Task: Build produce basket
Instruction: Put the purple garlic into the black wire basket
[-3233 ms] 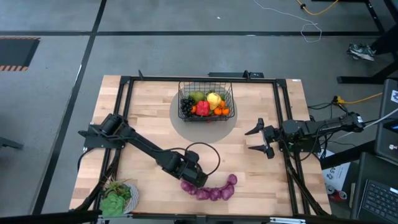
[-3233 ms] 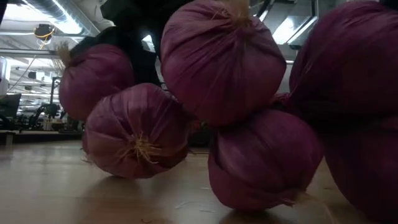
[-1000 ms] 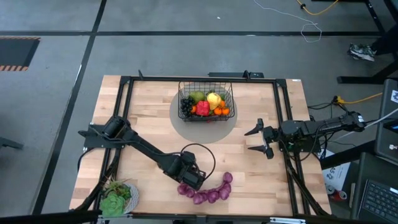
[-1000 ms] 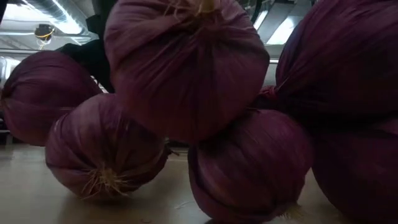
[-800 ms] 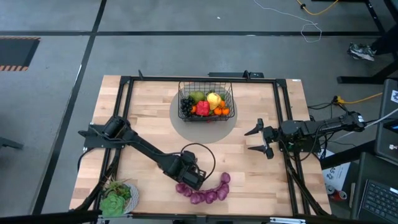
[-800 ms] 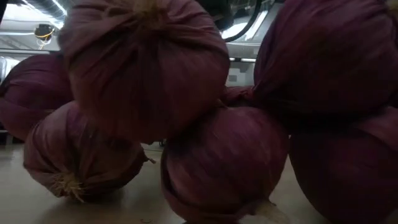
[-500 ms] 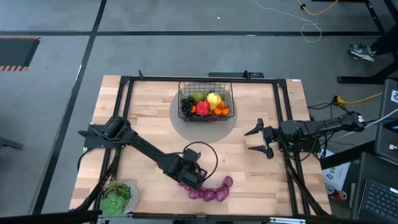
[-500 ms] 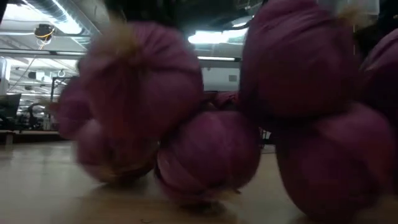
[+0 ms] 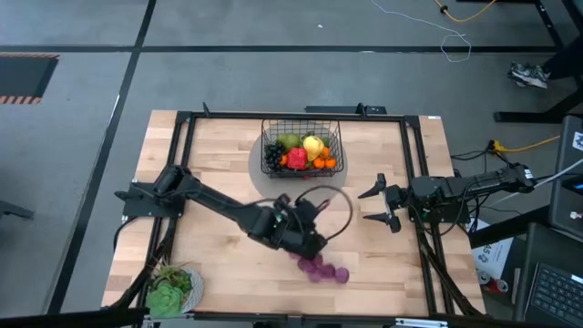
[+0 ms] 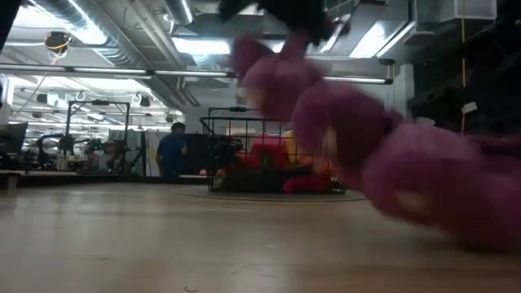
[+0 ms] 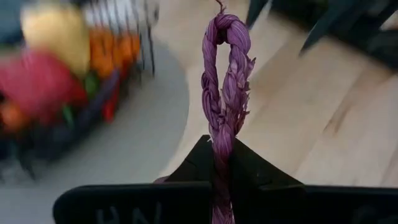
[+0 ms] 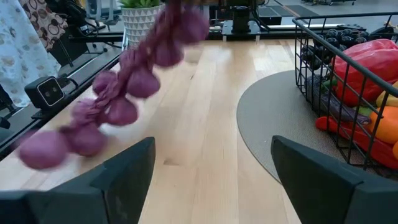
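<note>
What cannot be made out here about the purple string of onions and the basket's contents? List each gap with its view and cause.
- Purple string, low view: motion blur; single bulbs indistinct.
- Whether its lower end touches the table: high view too small, low view blurred.
- Basket, left wrist view: blurred; produce shows only as colours.
- Left gripper, high view: too small to see the grip.

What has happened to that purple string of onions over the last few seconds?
The left gripper, shut on the onion string by its braided end, has lifted it from the table's near edge and swung it toward the basket; the bulbs now trail below the jaws. The right gripper stayed parked and open, and the basket's contents look unchanged.
</note>
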### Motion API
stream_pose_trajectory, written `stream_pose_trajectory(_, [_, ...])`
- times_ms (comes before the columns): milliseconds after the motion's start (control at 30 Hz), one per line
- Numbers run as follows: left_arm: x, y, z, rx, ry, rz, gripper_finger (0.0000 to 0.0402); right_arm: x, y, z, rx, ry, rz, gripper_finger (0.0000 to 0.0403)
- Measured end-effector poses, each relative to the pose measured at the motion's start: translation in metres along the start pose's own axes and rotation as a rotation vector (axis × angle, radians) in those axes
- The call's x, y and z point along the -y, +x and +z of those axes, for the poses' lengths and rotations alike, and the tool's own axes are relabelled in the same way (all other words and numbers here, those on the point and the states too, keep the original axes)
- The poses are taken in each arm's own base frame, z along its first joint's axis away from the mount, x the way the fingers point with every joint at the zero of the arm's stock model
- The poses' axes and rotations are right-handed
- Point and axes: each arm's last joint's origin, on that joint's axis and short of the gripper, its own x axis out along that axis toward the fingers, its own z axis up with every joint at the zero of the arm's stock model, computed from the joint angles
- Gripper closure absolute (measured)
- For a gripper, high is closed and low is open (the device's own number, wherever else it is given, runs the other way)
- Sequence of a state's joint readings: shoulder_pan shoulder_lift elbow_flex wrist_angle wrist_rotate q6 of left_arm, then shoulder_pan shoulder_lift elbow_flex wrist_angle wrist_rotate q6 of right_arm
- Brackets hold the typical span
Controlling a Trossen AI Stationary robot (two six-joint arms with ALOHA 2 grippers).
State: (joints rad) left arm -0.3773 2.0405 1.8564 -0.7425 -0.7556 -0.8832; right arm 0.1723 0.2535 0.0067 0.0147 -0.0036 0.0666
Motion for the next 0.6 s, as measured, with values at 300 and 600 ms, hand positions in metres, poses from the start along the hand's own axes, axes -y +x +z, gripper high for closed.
stream_pose_trajectory(300, [-0.002, -0.026, 0.077, 0.179, 0.143, -0.008, 0.0394, 0.0, 0.0, 0.0, 0.0, 0.0, 0.0, 0.0081])
stream_pose_trajectory(600, [-0.024, -0.045, 0.14, 0.301, 0.212, 0.017, 0.0394, 0.0, 0.0, 0.0, 0.0, -0.021, 0.0, 0.0081])
